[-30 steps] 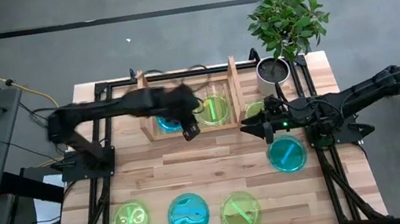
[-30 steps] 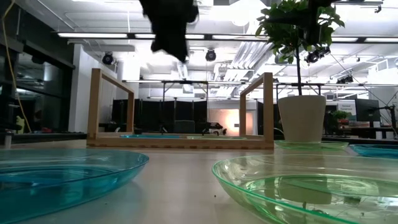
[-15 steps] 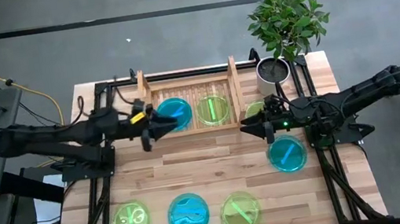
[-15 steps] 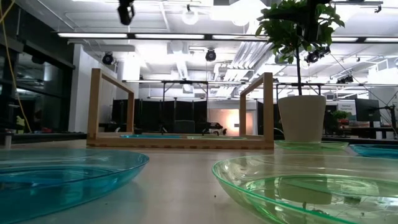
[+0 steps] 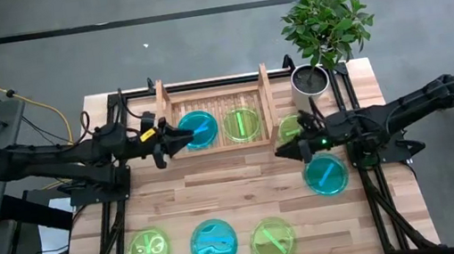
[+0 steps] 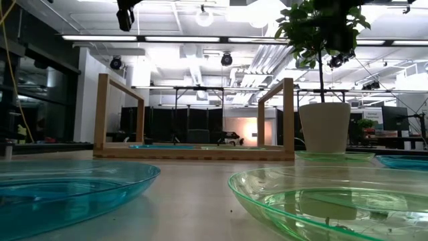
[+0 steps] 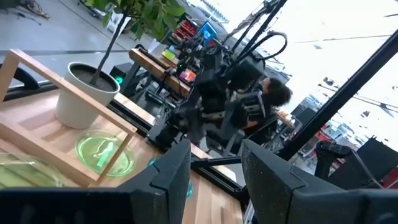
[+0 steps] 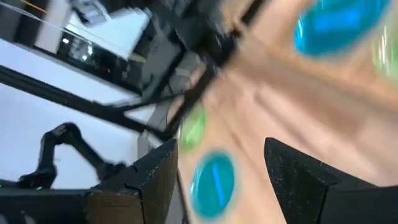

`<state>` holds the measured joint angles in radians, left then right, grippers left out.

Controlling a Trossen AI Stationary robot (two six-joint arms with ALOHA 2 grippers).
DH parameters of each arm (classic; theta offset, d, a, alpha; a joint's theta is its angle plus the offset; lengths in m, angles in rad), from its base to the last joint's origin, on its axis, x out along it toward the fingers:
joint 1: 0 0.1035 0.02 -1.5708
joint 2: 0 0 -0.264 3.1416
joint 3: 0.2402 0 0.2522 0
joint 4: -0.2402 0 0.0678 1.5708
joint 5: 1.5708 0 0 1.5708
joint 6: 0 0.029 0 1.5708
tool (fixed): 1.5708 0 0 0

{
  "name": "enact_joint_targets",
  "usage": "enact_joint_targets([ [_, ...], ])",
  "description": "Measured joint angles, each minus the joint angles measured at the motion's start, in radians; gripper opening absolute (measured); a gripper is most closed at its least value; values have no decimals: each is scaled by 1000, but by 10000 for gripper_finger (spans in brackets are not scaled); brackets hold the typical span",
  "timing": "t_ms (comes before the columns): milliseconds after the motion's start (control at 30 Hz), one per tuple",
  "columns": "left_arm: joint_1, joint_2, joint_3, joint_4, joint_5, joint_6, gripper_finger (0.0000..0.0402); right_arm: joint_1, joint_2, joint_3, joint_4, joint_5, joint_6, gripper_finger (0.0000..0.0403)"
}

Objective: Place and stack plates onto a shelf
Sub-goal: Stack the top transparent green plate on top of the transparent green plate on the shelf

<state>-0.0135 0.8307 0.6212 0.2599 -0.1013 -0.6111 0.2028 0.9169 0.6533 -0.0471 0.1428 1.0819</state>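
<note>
Wooden tabletop holds five loose plates; two sit on the shelf. My left gripper and right gripper hover open, empty. Sliding plastic could dodge my pinch.

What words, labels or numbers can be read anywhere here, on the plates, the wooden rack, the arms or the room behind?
None can be read.
The plates carry only lighter bar marks, no letters.
The shelf and the plant pot are plain.
A yellow patch near the left gripper is too small to read.
Coloured screens in the room, in the left wrist view, are too blurred to read.
</note>
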Motion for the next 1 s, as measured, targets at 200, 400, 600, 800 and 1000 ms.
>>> enact_joint_targets([
  [200,0,3,0,0,-5,-8,131,60,0,0,-484,-105,332,224],
  [400,0,10,0,-2,-6,-7,131,79,0,0,-1021,52,699,224],
  [600,0,11,0,-7,-8,-7,131,-6,7,-71,-972,141,781,224],
  [800,0,11,0,-9,-13,-6,131,-112,20,-211,-791,186,807,224],
  [1000,0,11,0,-8,-16,-6,131,-186,20,-302,-661,193,822,223],
])
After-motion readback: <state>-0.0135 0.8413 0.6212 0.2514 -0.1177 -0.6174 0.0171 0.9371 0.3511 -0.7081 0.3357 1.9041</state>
